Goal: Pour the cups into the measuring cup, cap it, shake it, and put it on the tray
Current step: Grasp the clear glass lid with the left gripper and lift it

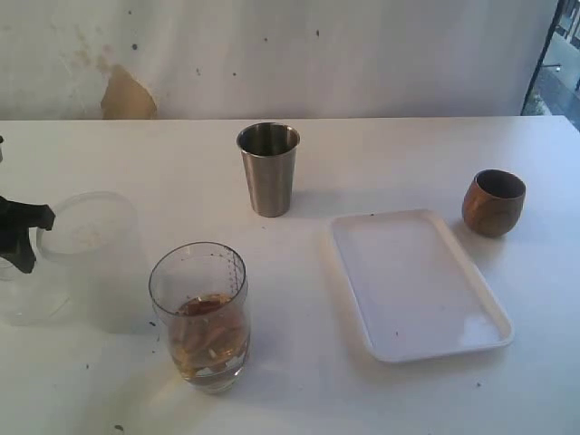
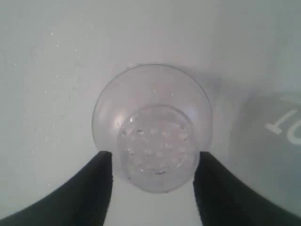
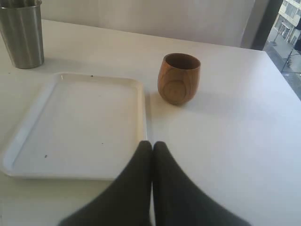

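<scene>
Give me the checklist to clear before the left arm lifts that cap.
1. Cap centred between the fingers of the left gripper: ok.
2. Firm grip on the cap: cannot tell.
3. Measuring cup upright, mouth uncovered, brown contents inside: ok.
4. Steel tumbler and wooden cup upright, apart from the measuring cup: ok.
5. Tray flat, nothing standing on it: ok.
6. Right gripper shut, by the tray's edge: ok.

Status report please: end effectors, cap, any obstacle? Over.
Left end effector open, straddling neck of the cap. Right end effector shut, empty, near the tray. Measuring cup uncapped, brownish contents inside. Frosted cup close beside cap.
</scene>
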